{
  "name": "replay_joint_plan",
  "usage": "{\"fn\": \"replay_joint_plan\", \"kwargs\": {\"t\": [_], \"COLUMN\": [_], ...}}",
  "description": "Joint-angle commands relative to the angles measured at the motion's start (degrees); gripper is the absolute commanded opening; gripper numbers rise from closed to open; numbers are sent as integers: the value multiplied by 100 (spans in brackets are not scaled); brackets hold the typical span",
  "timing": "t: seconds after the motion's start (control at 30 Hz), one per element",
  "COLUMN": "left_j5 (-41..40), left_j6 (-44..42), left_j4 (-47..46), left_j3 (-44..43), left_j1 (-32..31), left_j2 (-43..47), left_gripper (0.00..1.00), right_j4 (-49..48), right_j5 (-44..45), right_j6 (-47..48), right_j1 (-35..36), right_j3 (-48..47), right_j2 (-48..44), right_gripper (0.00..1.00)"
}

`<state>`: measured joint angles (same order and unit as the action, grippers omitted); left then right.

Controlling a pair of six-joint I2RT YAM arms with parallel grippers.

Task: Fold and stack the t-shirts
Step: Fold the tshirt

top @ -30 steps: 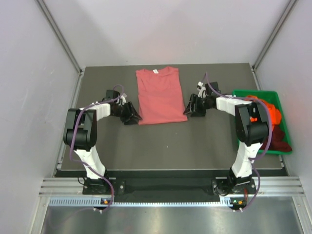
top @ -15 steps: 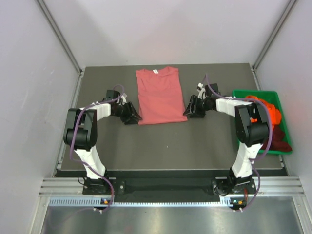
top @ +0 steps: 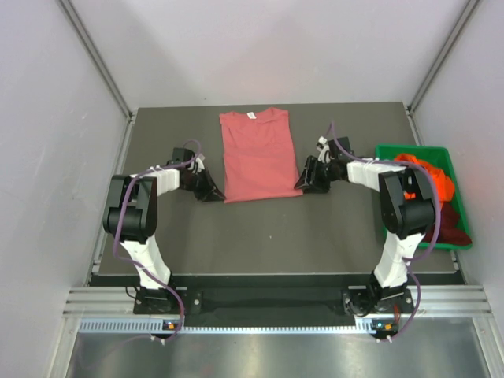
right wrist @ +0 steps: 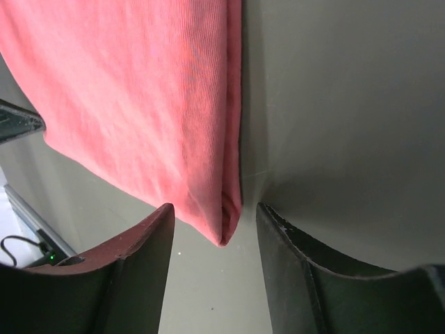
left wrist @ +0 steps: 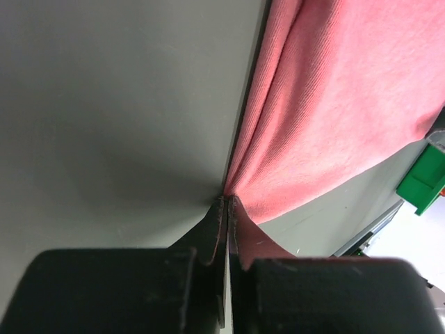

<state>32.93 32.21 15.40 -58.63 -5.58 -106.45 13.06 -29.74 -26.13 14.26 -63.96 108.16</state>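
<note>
A dark grey matte table (top: 260, 236) is seen, evenly lit, with only soft shadows cast on it. Behind the table a plain pale wall (top: 268, 47) is shown; white side panels (top: 47, 118) are set to the table's left and right. Aluminium struts (top: 97, 59) are seen rising from the table's far corners. Along the table's near edge a ribbed metal rail (top: 268, 315) is mounted, with a brushed steel sheet (top: 268, 354) glimpsed nearer still.

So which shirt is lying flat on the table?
The salmon-pink cotton t-shirt; the bright orange shirt and dark maroon shirt sit bunched in the green plastic bin.
</note>
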Motion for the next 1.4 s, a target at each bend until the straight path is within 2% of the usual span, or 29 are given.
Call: {"fn": "replay_joint_plan", "kwargs": {"t": [0.0,0.03,0.13,0.17,0.23,0.53,0.63,0.83,0.93,0.97,1.0,1.13,1.37], "left_j5": [73,73,117,100,47,-339,-523,-726,-613,-455,-393,143,-23], "left_j6": [-4,5,31,40,23,-21,101,426,479,506,541,883,1077], "left_j4": [-37,-19,15,51,208,692,859,1018,695,562,413,-675,-1091], "left_j3": [71,89,159,176,246,966,1256,1880,2101,2128,2154,2303,2444], "left_j1": [-48,-65,-92,-92,-109,-601,-891,-1181,-1182,-1182,-1182,-1173,-1173], "left_j2": [-16,19,150,203,387,1582,1951,2663,2849,2884,2911,2745,2244], "left_gripper": [0,0,0,0,0,0,0,0,15,31,37,47,50], "right_j4": [250,241,215,215,188,214,250,522,514,505,487,434,329], "right_j5": [222,223,240,275,363,723,785,1066,1049,1005,1005,1005,970], "right_j6": [-94,-111,-138,-129,-138,-112,-164,-235,-252,-278,-287,-305,-314], "right_j1": [129,121,121,121,121,147,173,191,200,200,209,252,253], "right_j3": [288,314,376,437,534,1676,2220,2704,2775,2784,2793,2837,2977], "right_j2": [-40,-49,-84,-119,-260,-1402,-1902,-2800,-2914,-2932,-2950,-2976,-3037], "right_gripper": [50,48,25,9,0,0,0,0,0,0,0,0,0]}}
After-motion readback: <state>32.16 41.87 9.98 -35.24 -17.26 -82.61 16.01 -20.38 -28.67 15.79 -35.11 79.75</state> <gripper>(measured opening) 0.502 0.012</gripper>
